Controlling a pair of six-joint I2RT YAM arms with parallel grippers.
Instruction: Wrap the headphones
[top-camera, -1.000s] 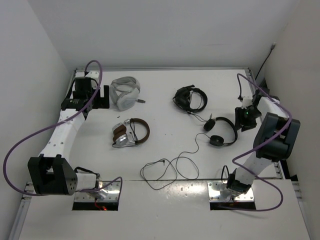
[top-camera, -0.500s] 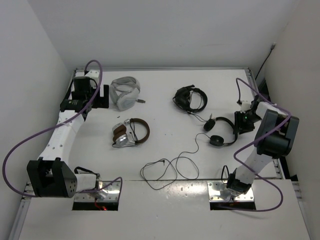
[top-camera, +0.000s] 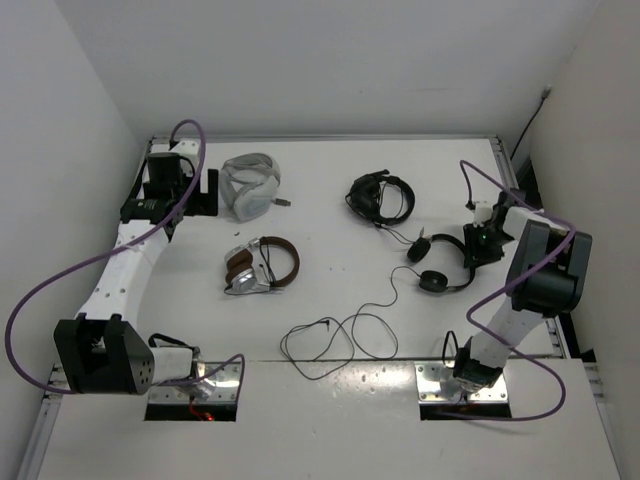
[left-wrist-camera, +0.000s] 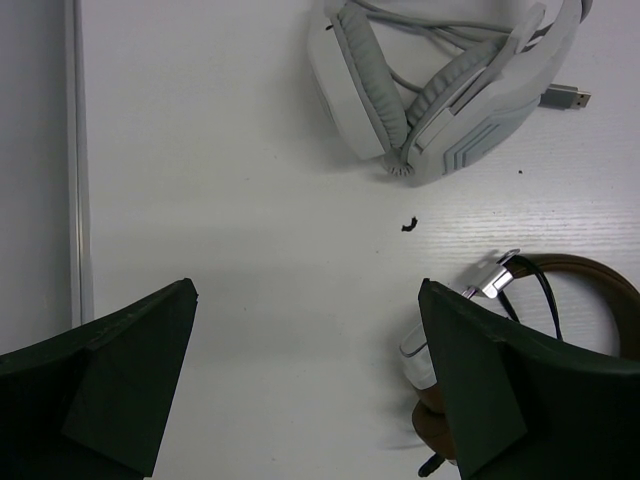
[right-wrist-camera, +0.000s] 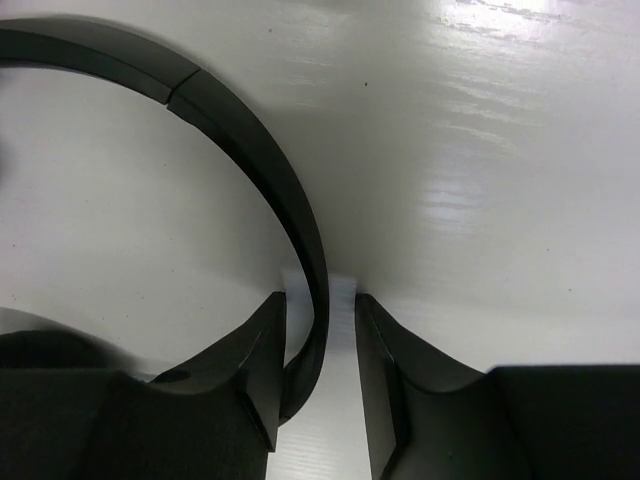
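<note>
Flat on the right part of the desk: the headphones, thin headband arched toward the right edge, two small round ear pads on the left of the arc, one behind the other. From the nearer pad, a long thin black cable in loose loops across the desk toward the near middle, plug end free. Right fingers low at the far right of the headband, one on each side of it. In the right wrist view, narrowly apart around the band, thin strips of white desk on both sides near the tips, so astride it rather than clamped on it. Left fingers wide apart near the far left corner, gripping nothing, over bare desk, just beside white-and-grey headphones. Nearer than those, brown-and-silver headphones, also at the lower right of the left wrist view. Behind the middle, bulkier black headphones, well apart from the left fingers, near the farther ear pad of the slim pair.
</note>
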